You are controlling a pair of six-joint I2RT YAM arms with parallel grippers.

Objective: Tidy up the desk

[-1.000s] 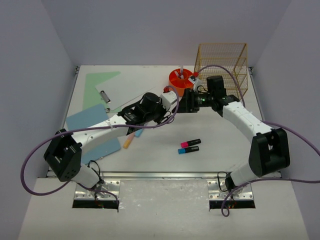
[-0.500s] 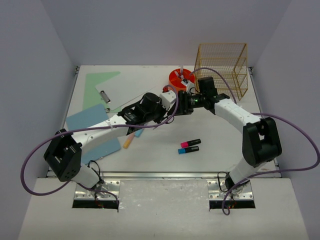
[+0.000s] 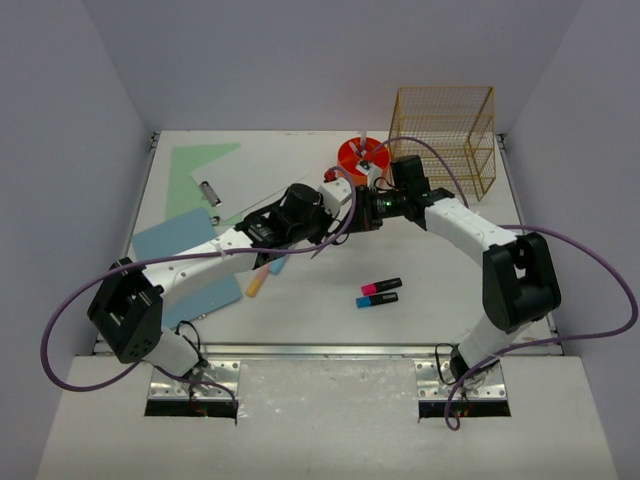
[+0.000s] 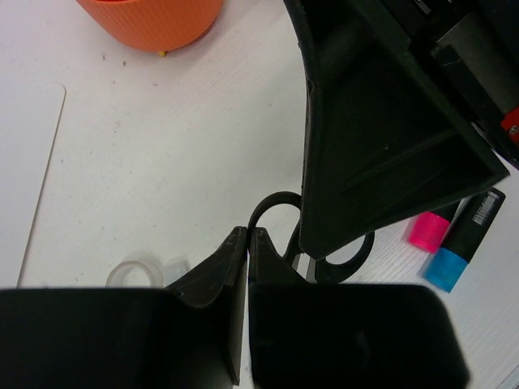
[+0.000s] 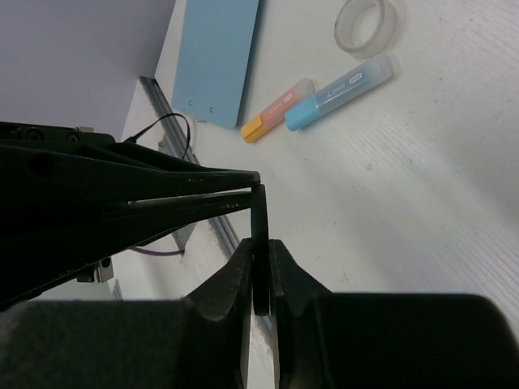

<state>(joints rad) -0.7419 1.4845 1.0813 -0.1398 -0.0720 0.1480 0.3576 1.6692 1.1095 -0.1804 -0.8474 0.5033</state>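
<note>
A gold wire rack (image 3: 445, 135) stands in the far right corner, with an orange cup (image 3: 352, 155) just left of it. Pink (image 3: 380, 286) and blue highlighters (image 3: 376, 299) lie side by side toward the near edge. Two blue folders (image 3: 170, 235) lie by the left edge, and a green sheet (image 3: 195, 170) lies in the far left corner. A tape roll (image 5: 366, 24) lies near an orange marker (image 5: 280, 109) and a blue marker (image 5: 345, 85). Black scissors (image 5: 259, 215) are near the cup.

Orange cup (image 4: 154, 20) cut off at top — scissors (image 4: 278, 197) mostly hidden.
</note>
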